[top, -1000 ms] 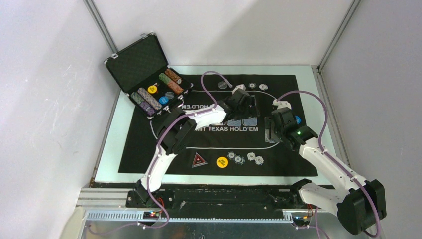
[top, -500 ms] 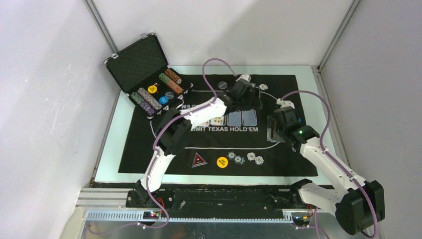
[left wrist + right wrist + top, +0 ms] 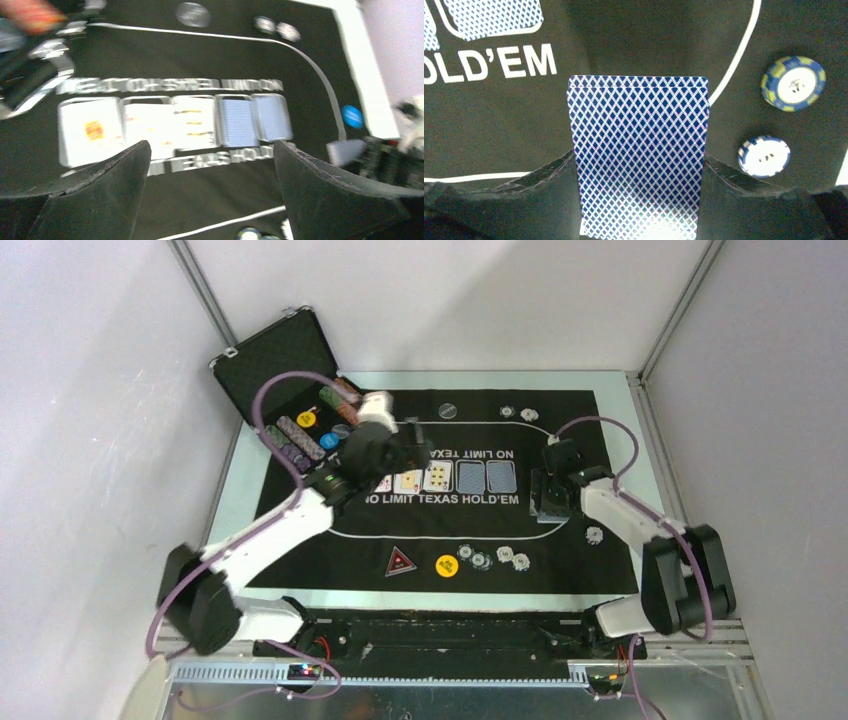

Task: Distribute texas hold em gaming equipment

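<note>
Card deck (image 3: 639,150) sits pinched in your right gripper (image 3: 548,500) by the mat's (image 3: 300,540) right edge. Left gripper (image 3: 211,146) spread wide.

You had five cards (image 3: 437,477) in row at mat centre: three face-up toward left edge, two blue-backed face-down. Your blue-backed deck (image 3: 638,140) sat near mat's right edge, pinched between fingers of right gripper (image 3: 640,172). Red-black triangle marker (image 3: 400,561), yellow disc (image 3: 447,565) and small chips (image 3: 481,560) lay flat along near edge. Dark disc (image 3: 449,410) and two chips (image 3: 508,412) lay at far edge. Two chips and blue disc lay near right edge.
</note>
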Motion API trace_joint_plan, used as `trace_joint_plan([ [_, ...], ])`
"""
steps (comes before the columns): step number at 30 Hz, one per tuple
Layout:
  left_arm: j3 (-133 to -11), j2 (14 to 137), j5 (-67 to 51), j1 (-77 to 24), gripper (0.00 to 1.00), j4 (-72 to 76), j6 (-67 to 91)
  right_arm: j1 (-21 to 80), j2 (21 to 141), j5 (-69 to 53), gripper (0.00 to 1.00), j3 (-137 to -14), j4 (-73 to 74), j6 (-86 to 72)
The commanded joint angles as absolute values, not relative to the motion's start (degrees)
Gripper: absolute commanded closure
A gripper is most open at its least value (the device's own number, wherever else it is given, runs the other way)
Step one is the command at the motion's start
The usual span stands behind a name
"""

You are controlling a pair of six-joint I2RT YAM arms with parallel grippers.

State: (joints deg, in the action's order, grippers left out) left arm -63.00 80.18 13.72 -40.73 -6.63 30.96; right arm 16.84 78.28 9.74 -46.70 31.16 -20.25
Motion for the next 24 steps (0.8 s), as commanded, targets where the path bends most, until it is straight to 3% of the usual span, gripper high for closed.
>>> trace_joint_plan([
  [1, -48.21, 64.06, 30.68, -36.43, 0.00, -9.49, 32.40, 15.56, 85.55, 6.91, 1.00, -52.78, 26.36, -20.98],
  [8, -32.63, 43.98, 39.57, -35.10, 0.00, -10.46, 36.20, 14.84, 94.97, 6.81, 0.97, -57.79, 26.27, -21.84],
  [16, -29.57, 38.03, 44.29, -34.95, 0.00, -12.35, 36.96, 14.69, 98.61, 6.54, 0.93, -57.83, 25.27, -22.77],
  [20, -29.01, 37.51, 45.07, -34.87, 0.00, -11.95, 36.97, 14.10, 100.11, 6.38, 0.82, -57.79, 25.38, -23.40],
  [23, -28.94, 38.03, 45.71, -34.85, 0.00, -11.65, 36.93, 13.78, 100.81, 6.69, 0.62, -57.75, 25.66, -24.22],
  [24, -29.19, 38.47, 46.01, -34.87, 0.00, -11.92, 36.96, 13.73, 100.66, 6.86, 0.60, -57.53, 25.66, -24.33],
])
